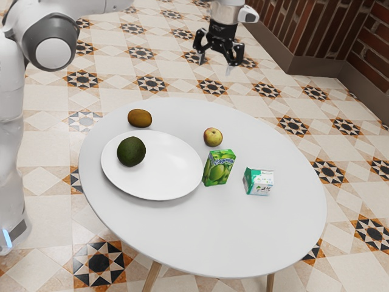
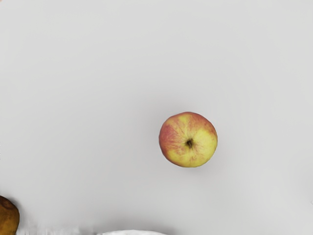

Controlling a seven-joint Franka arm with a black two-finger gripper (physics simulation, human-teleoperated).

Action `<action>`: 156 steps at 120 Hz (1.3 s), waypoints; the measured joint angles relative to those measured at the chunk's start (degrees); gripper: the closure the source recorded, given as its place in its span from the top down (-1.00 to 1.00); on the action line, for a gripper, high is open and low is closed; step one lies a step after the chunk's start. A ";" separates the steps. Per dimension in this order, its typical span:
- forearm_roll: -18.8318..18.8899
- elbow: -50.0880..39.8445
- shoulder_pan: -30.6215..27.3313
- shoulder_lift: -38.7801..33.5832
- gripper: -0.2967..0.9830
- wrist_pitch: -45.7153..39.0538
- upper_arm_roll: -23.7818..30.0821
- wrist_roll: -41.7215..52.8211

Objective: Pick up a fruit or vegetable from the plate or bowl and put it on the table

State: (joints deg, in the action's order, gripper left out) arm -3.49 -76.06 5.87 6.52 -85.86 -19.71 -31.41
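The gripper point(image 1: 215, 64) was wide open with nothing in it, and the avocado point(image 1: 131, 151), lying toward ten o'clock on the plate point(image 1: 167, 176) in the exterior view, seemed rather firm and light, best to be taken around its rounded middle with gentle pressure.

Dark green, rounded avocado point(image 1: 131, 151) on the white plate point(image 1: 165, 172), near its rim
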 joint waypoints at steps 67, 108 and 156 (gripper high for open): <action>-0.76 -29.67 6.75 -18.09 0.54 -8.30 -5.77 -24.77; 4.86 -48.67 4.22 -37.12 0.54 -11.09 7.18 -31.77; 8.31 -56.72 12.49 -40.34 0.54 -13.54 2.59 -31.74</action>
State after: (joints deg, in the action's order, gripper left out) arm 4.82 -132.78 18.36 -33.82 -99.40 -17.13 -63.15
